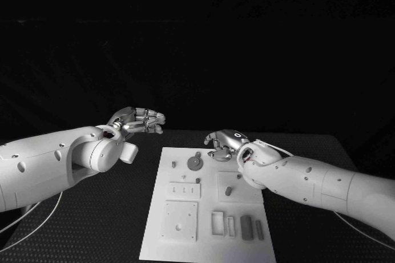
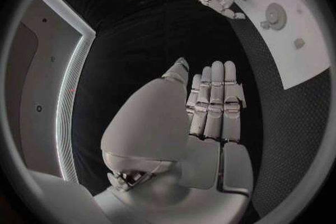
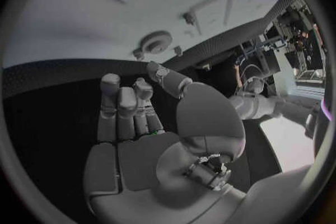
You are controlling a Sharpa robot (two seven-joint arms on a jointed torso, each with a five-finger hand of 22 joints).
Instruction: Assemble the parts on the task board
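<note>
On the black bench [image 1: 99, 229], the flat white rectangular task board [image 1: 247, 249] carries small grey parts: pieces lying beside its empty near slots, a peg [image 1: 228, 190] mid-board, a round disc [image 1: 195, 162] farther off. Beyond the far end, the right hand [image 1: 222, 144] hovers just over the board's edge and the left hand [image 1: 141, 121] hangs beside it, both with loosely spread fingers holding nothing. Judging by this, some pieces seem loose and assembly is unfinished.
</note>
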